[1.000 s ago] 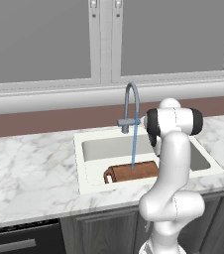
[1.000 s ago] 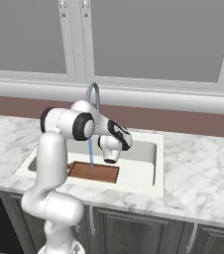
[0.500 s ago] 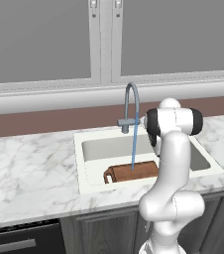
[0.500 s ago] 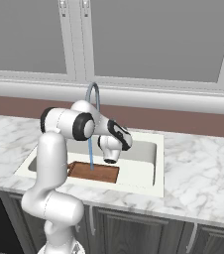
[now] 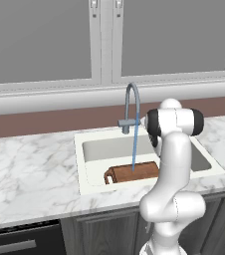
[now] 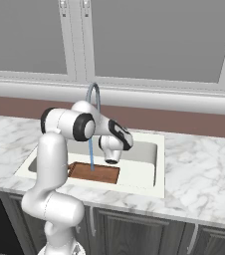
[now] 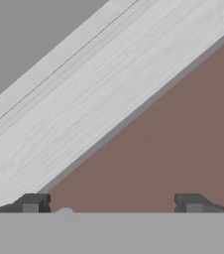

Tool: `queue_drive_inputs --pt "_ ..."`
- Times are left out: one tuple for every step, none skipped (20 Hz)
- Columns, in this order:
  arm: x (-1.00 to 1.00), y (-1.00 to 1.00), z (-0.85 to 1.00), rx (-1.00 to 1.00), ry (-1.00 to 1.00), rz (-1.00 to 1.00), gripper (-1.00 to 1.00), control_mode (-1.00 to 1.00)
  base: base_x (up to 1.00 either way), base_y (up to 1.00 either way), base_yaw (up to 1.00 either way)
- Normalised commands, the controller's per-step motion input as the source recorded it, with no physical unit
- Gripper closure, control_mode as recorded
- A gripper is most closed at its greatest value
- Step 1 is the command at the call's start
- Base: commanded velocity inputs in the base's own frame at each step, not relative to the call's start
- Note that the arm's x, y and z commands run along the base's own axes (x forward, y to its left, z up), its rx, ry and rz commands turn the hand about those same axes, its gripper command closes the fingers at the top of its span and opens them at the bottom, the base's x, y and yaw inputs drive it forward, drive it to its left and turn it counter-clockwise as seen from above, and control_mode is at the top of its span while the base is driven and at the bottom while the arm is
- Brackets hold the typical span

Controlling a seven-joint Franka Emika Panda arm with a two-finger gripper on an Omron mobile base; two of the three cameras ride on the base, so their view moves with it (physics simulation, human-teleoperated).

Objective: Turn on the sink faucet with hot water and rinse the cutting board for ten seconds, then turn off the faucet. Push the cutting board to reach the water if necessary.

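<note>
The marble bench [image 5: 30, 169] carries the cream-white sink [image 5: 87, 169], whose basin lies below a window sill and a reddish-brown backsplash strip. The white arm rises in front of the basin's right half in the left base view, its wrist bent over the sink between the spout and the right wall. The sink faucet [image 5: 132, 102] stands at the back rim, its gooseneck arching forward and its short side lever [image 5: 124, 122] sticking out near the base. The cutting board [image 5: 134, 173] lies flat in the near part of the basin, handle loop toward the left, partly hidden by the arm. The water [image 5: 133, 152] falls as a thin pale-blue stream from the spout and lands on the board near its middle, seen also in the right base view [image 6: 91, 154]. So, by my reading, the opening step is done and the board needs no push; whether the lever is set to hot cannot be told. The rinse appears to be under way, and how much of the ten seconds has run is not shown. What is left is finishing the rinse and closing the lever. The tool [image 7: 111, 204] points at the backsplash and sill, its two tips spread wide apart and holding nothing.
</note>
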Motion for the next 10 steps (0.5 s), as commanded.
queue_drive_inputs --pt "0.0 0.0 0.0 0.0 0.0 0.06 -1.0 -1.0 0.0 0.0 0.0" --pt "0.0 0.0 0.0 0.0 0.0 0.08 -1.0 -1.0 0.0 0.0 0.0" --pt "0.0 0.0 0.0 0.0 0.0 0.08 -1.0 -1.0 0.0 0.0 0.0" --pt "0.0 0.0 0.0 0.0 0.0 0.08 -1.0 -1.0 0.0 0.0 0.0" --pt "0.0 0.0 0.0 0.0 0.0 0.08 -1.0 -1.0 0.0 0.0 0.0" --pt "0.0 0.0 0.0 -0.01 0.0 0.07 -1.0 -1.0 0.0 0.0 0.0" --pt "0.0 0.0 0.0 -0.01 0.0 0.07 -1.0 -1.0 0.0 0.0 0.0" --pt "0.0 0.0 -0.01 -0.01 0.0 0.06 -1.0 -1.0 0.0 0.0 0.0" --pt "0.0 0.0 -0.04 -0.01 0.0 0.06 -1.0 -1.0 0.0 0.0 0.0" --pt "0.0 0.0 -0.06 -0.01 0.0 0.06 -1.0 -1.0 0.0 0.0 0.0"
